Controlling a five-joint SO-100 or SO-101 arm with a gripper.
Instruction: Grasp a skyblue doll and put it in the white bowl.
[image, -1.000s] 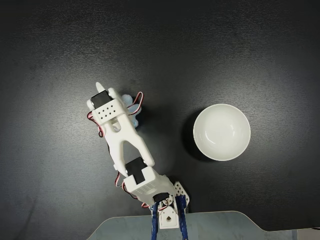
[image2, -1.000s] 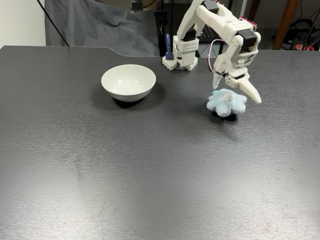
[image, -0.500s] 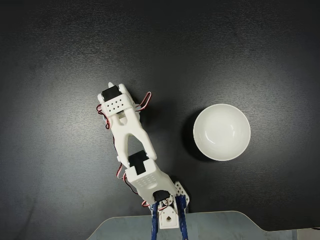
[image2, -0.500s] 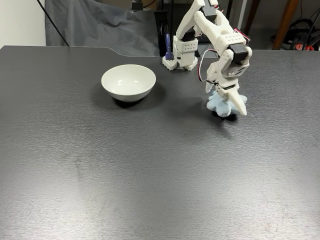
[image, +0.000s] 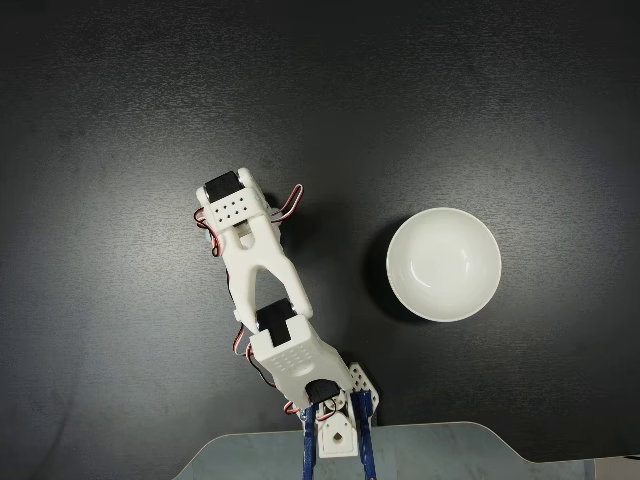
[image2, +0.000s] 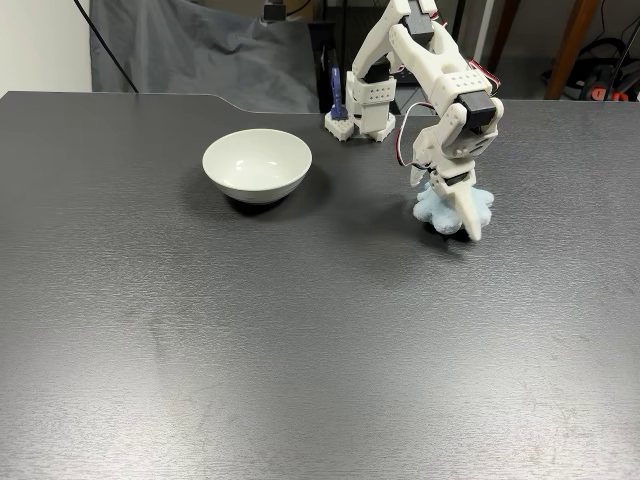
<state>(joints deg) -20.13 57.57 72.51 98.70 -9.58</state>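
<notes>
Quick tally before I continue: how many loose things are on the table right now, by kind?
Skyblue doll: 1, on the table under the gripper
White bowl: 1, nothing in it
Total: 2

- Dark matte table (image2: 250, 330), fine grain, in both fixed views.
- white bowl (image2: 257, 165) sits on it, upright.
- skyblue doll (image2: 438, 208) lies flat on it, well apart from bowl.
- Arm base (image2: 362, 118) mounted at far edge.
</notes>
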